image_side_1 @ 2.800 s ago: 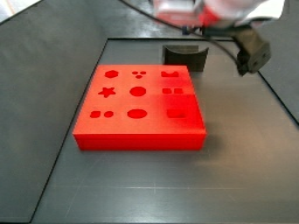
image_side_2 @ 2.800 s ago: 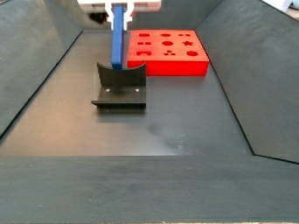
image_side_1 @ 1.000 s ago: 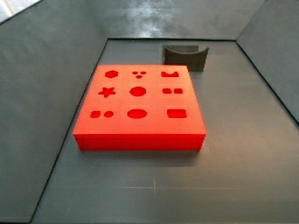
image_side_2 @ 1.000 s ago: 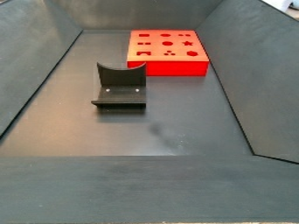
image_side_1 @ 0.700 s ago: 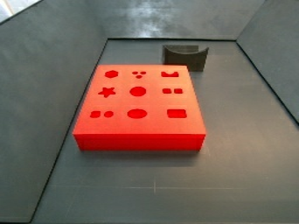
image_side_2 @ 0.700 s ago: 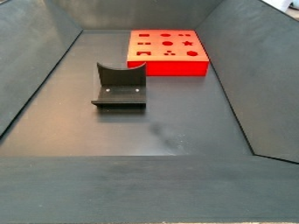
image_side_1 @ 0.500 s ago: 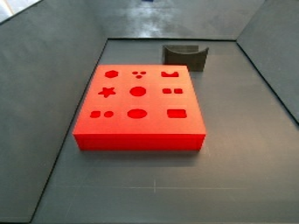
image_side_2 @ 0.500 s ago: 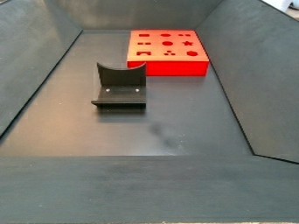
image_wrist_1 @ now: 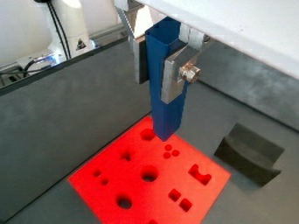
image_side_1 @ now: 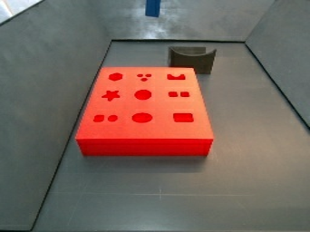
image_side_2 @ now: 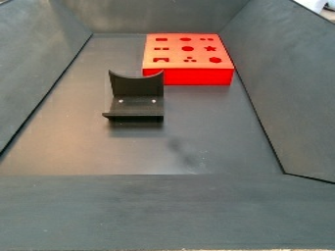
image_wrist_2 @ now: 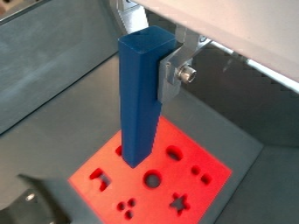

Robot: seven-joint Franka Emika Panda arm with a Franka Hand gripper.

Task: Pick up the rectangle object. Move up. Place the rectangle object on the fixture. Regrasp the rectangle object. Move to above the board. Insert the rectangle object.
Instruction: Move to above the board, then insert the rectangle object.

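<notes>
Gripper (image_wrist_1: 162, 66) clamped on blue bar (image_wrist_1: 165, 83), bar hanging upright high above red board (image_wrist_1: 146, 175). Fixture (image_side_2: 133, 96) empty. Judged: pick-up, regrasp done, bar over board; lowering and insertion left.

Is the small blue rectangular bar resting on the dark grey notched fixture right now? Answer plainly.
No: the blue rectangular bar hangs upright in the gripper above the red board, apart from the dark fixture.
</notes>
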